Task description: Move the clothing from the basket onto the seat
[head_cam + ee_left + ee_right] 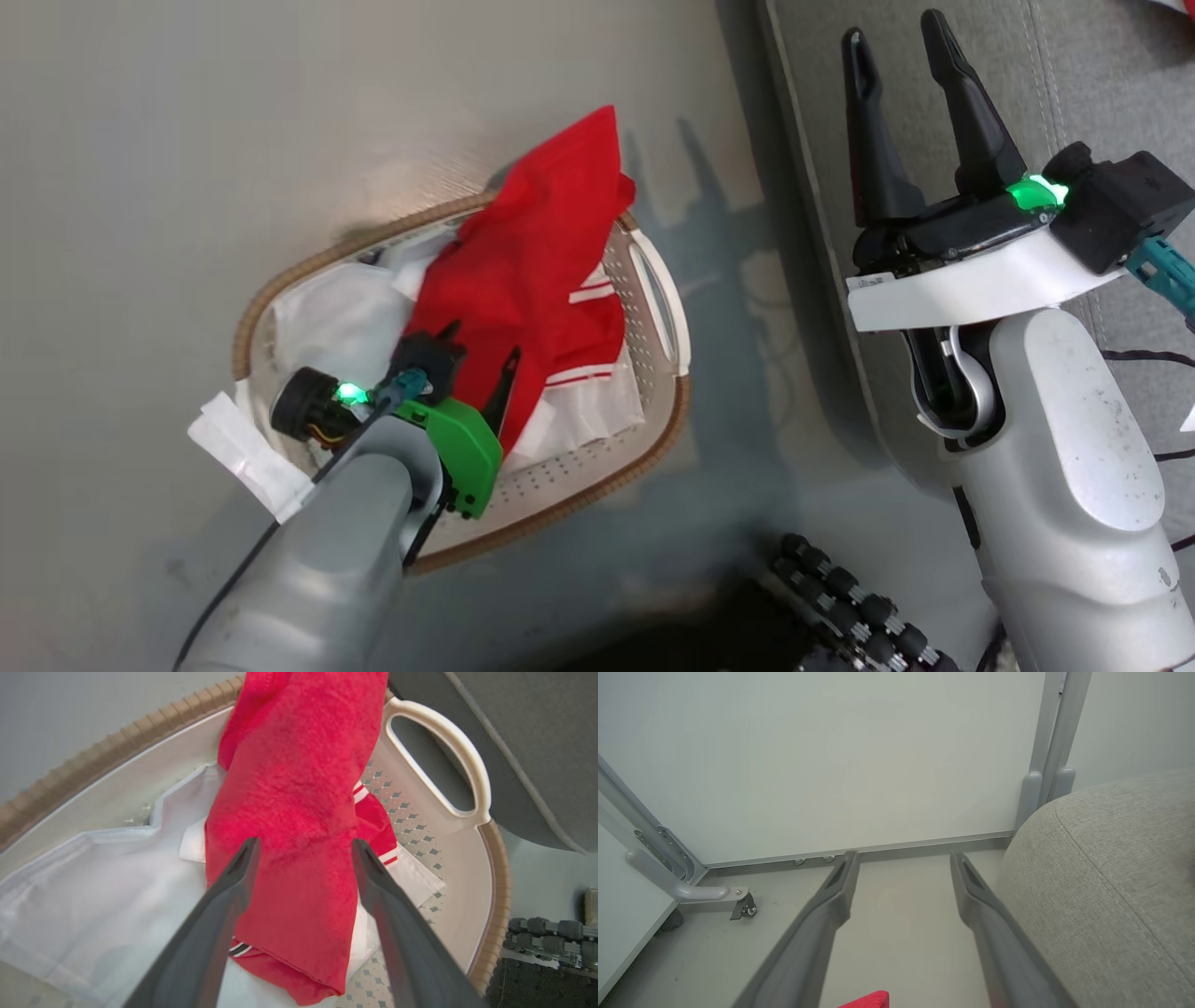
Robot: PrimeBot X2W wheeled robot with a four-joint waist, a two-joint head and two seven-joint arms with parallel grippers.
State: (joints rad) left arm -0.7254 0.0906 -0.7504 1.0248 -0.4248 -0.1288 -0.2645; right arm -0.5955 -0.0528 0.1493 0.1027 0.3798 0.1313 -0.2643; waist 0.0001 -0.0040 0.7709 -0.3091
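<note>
The red clothing lies bunched in the cream basket on the floor, one end draped over the far brown rim. My left gripper is down inside the basket, open, with its fingers spread over the red fabric. In the left wrist view the clothing fills the gap beyond the left gripper, and white stripes show by the basket's loop handle. My right gripper hangs open and holds nothing above the left edge of the grey seat. The seat lies just right of the right gripper.
A white liner sheet lies under the garment, and a white flap hangs from my left arm. My dark wheeled base is at the bottom. A white wall panel and a castered metal frame stand beyond the floor strip.
</note>
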